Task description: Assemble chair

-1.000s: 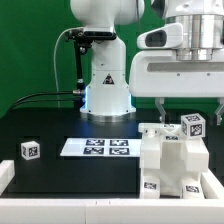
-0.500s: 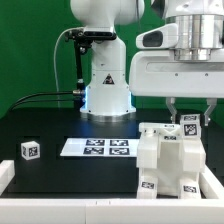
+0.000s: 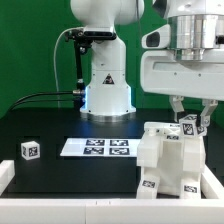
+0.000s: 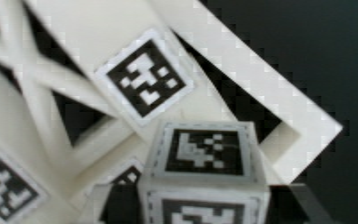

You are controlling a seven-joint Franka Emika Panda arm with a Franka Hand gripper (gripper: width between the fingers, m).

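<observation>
The partly built white chair [image 3: 163, 160] stands at the exterior view's right, with marker tags on its sides. My gripper [image 3: 191, 112] hangs right over its far top corner, shut on a small white tagged block [image 3: 188, 124]. The block sits at the chair's top edge; I cannot tell whether it touches. In the wrist view the block [image 4: 202, 150] fills the space between my dark fingers [image 4: 137, 196], with the chair's slanted frame and its tag [image 4: 149, 75] behind it. A second small white tagged cube [image 3: 30, 150] lies loose on the black table at the exterior view's left.
The marker board [image 3: 97, 148] lies flat in the middle of the table. The robot's white base [image 3: 106, 85] stands behind it, with a black cable at its left. A white rim [image 3: 60, 198] runs along the table's front edge.
The hand has turned in place above the chair. The held block has only now been gripped and has turned noticeably in place. The loose cube has not moved.
</observation>
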